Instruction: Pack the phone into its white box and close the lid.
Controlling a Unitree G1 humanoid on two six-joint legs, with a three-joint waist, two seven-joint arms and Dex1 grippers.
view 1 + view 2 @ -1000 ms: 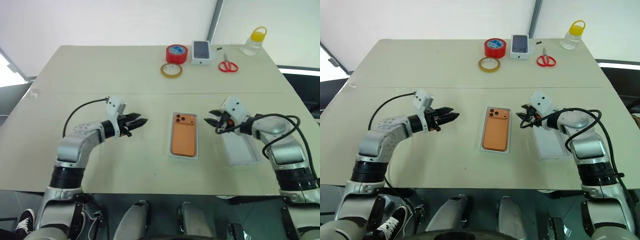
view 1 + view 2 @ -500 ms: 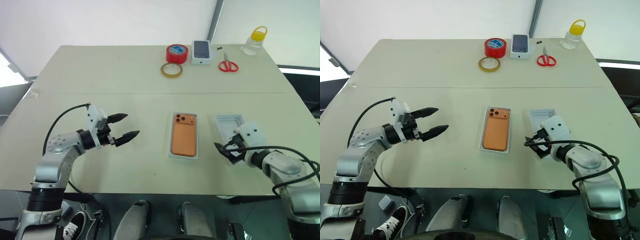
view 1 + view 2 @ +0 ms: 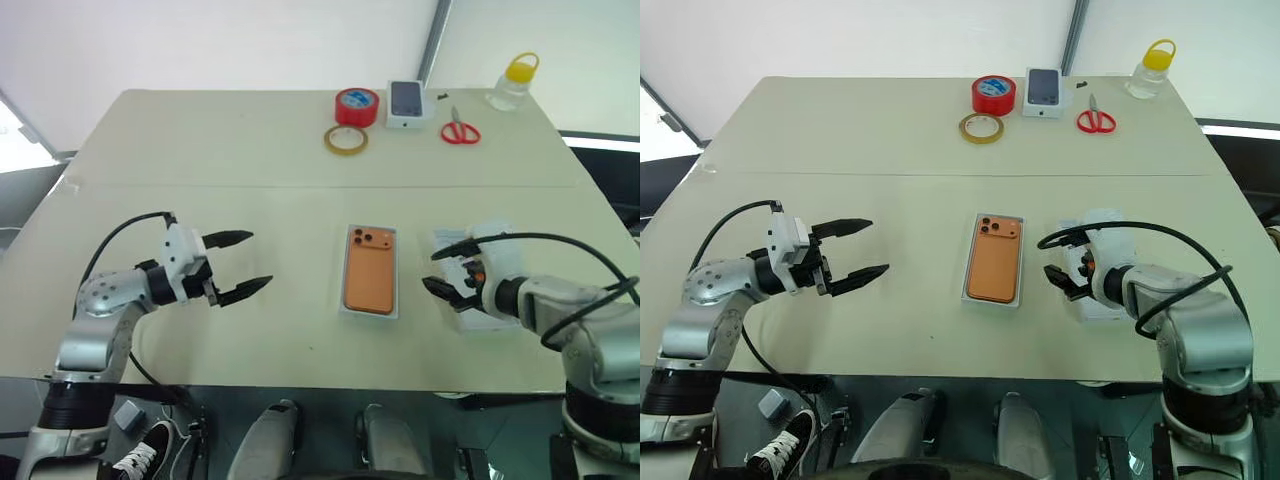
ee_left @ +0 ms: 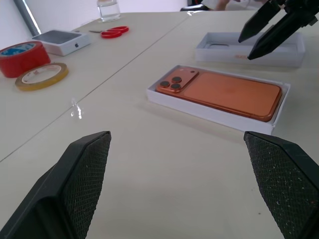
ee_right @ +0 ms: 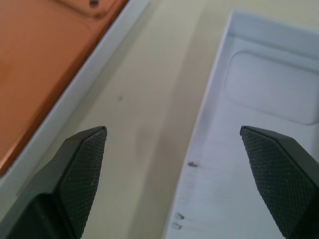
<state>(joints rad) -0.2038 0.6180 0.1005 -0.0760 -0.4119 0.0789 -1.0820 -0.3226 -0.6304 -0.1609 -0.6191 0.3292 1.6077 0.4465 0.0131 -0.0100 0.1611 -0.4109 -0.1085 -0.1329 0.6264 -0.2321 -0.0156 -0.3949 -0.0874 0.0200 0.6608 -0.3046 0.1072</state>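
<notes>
The orange phone (image 3: pixel 369 274) lies camera side up inside the white box (image 3: pixel 367 313), a shallow tray at the table's middle. The box's lid (image 4: pixel 249 49) rests inside-up on the table just right of it, apart from the tray. My left gripper (image 3: pixel 258 260) hovers open and empty, well left of the box, pointing toward it. My right gripper (image 3: pixel 432 270) is open and empty too, tilted down over the lid's left edge (image 5: pixel 259 124) and the strip of table between lid and tray. Part of the lid is hidden by the right hand.
At the table's far edge stand a red tape roll (image 3: pixel 357 105), a yellowish tape roll (image 3: pixel 346 139), a small white box with a phone picture (image 3: pixel 405 104), red scissors (image 3: pixel 460 132) and a yellow-capped bottle (image 3: pixel 512 82). A black cable loops off each wrist.
Both grippers have opened wide and drawn back from the box toward me. The right one has also sunk and tipped downward over the lid. Phone, tray and lid have not moved.
</notes>
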